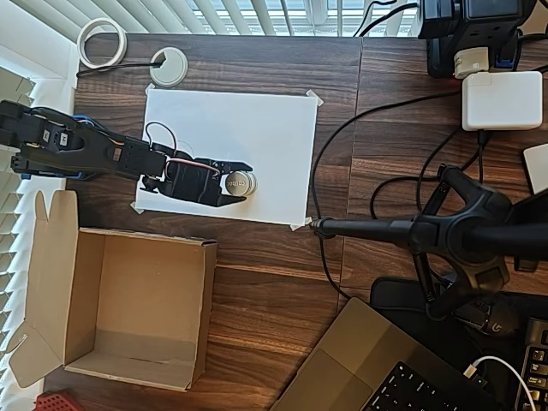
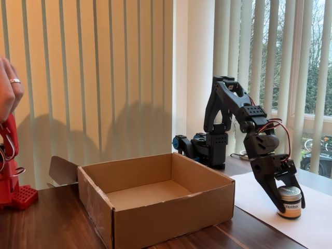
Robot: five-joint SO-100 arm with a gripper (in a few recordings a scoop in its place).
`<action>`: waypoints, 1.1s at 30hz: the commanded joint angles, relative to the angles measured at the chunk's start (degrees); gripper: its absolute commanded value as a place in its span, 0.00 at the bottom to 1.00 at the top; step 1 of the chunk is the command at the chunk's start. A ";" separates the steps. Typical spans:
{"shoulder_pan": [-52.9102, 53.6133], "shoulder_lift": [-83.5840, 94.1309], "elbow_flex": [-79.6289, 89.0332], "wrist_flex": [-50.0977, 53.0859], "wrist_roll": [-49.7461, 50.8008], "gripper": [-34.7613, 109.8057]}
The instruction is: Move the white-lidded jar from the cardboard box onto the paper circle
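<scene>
Cardboard box (image 1: 128, 308) (one, empty) sits apart from one white-lidded jar (image 1: 239, 181) clasped by the end effector (image 1: 241, 181) on paper

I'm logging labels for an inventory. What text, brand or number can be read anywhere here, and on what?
Jar side label: dark lettering, too small to read surely.
Jar lid: faint lettering, blurred, unreadable.
Mouse: a small pale logo mark, not readable as text.
Box, paper, charger: no readable text.
</scene>
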 commanded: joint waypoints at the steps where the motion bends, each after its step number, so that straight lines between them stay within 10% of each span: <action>1: 1.14 2.20 -3.87 -1.14 -0.88 0.48; 21: 1.41 25.22 -2.72 -2.99 3.69 0.50; 33: -2.72 53.96 15.03 -3.52 31.73 0.46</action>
